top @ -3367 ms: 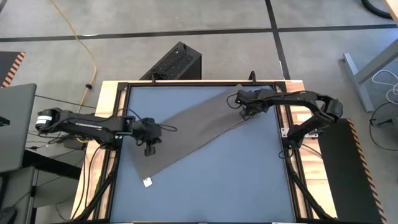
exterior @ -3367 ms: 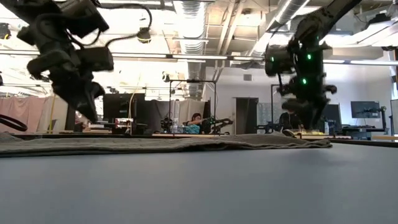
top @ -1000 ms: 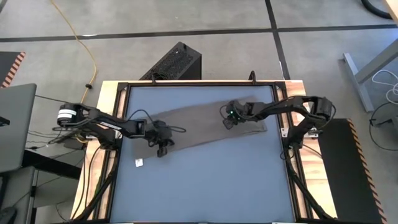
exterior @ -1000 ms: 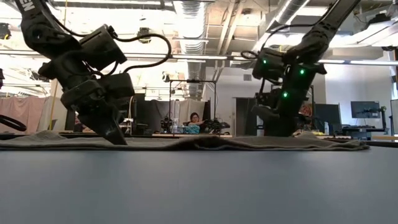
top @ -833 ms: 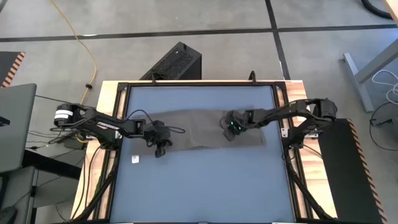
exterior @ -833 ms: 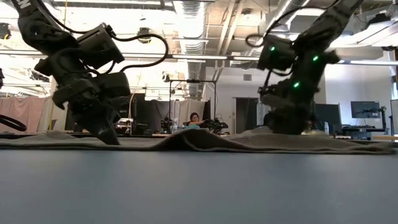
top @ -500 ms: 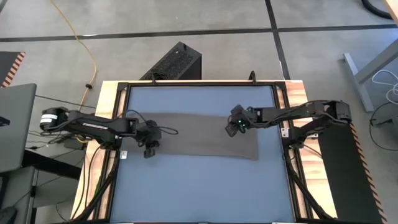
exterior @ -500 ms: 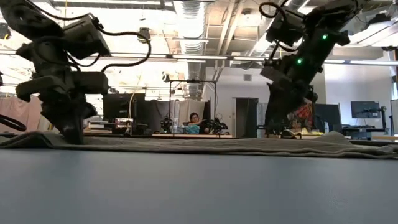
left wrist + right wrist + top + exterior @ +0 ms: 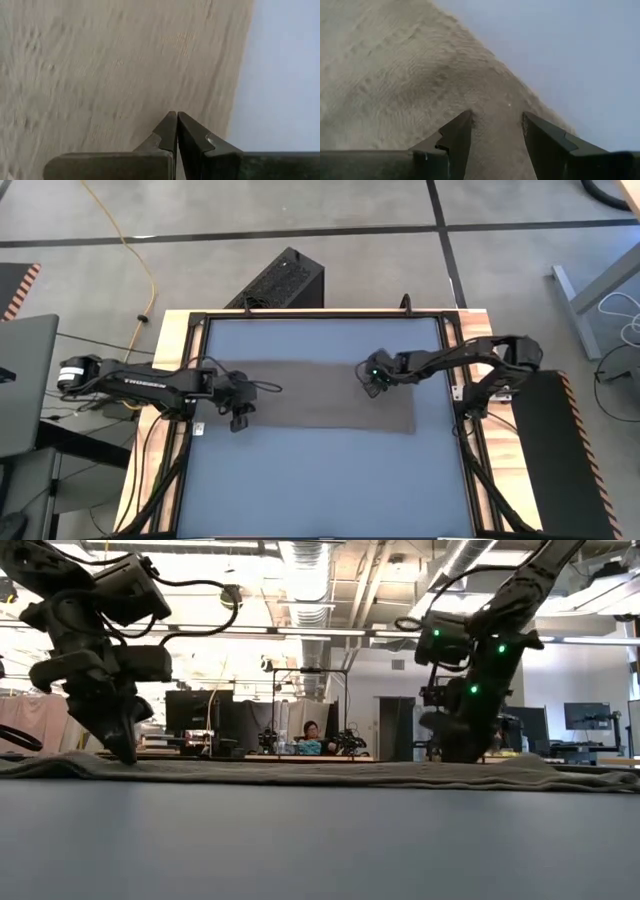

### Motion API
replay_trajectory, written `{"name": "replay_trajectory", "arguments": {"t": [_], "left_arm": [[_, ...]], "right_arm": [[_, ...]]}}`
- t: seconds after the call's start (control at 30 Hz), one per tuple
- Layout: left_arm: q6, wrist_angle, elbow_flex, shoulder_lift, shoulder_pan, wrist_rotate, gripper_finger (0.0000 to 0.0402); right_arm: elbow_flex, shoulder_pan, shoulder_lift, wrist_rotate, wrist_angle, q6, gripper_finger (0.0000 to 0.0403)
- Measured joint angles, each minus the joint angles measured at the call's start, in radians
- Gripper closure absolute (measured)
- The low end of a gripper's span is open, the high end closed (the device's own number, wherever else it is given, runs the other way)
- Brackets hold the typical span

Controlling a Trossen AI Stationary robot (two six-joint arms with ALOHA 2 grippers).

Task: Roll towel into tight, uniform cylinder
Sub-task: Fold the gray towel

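The taupe towel [image 9: 320, 398] lies spread flat across the middle of the blue-grey table [image 9: 320, 480], its long sides running left to right. A small white tag [image 9: 199, 427] sits at its near left corner. My left gripper [image 9: 239, 423] is shut, pointing steeply down over the towel's left end, close to the near edge [image 9: 235, 100]. My right gripper [image 9: 372, 388] is open, slanting down over the towel's right part near its far edge [image 9: 520, 85]. Flat cloth shows between its two fingers [image 9: 455, 135]. My left gripper points its shut tips [image 9: 128, 754] down at the towel's left end from above; nothing shows between the fingers, and I cannot tell whether the tips touch the cloth. My right gripper stands open just over the towel [image 9: 455, 762] near its far edge; I cannot tell whether its fingertips touch it.
A black frame [image 9: 455, 370] borders the tabletop, with wooden strips at the left and right edges. Bare tabletop lies in front of and behind the towel. A black box [image 9: 280, 280] stands on the floor beyond the far edge.
The towel lay slanted, its tag corner nearest and its right end farthest. It has swung round and now lies level across the table; a ripple in its middle has flattened out. My left gripper has stayed about in place and dipped a little.
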Motion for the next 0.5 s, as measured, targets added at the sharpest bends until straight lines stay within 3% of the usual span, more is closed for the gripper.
{"name": "replay_trajectory", "arguments": {"t": [0.13,0.33,0.5], "left_arm": [[-0.022,-0.002,0.0,0.035,-0.001,-0.017,0.0401],[-0.017,0.024,0.002,0.079,-0.001,-0.047,0.0401],[0.05,0.19,0.001,0.059,0.002,-0.043,0.0401]], "right_arm": [[-0.003,-0.002,0.008,0.142,-0.014,-0.002,0.02],[-0.004,-0.008,-0.052,0.235,-0.048,-0.002,0.02],[-0.002,-0.004,-0.163,0.215,-0.054,-0.01,0.02]]}}
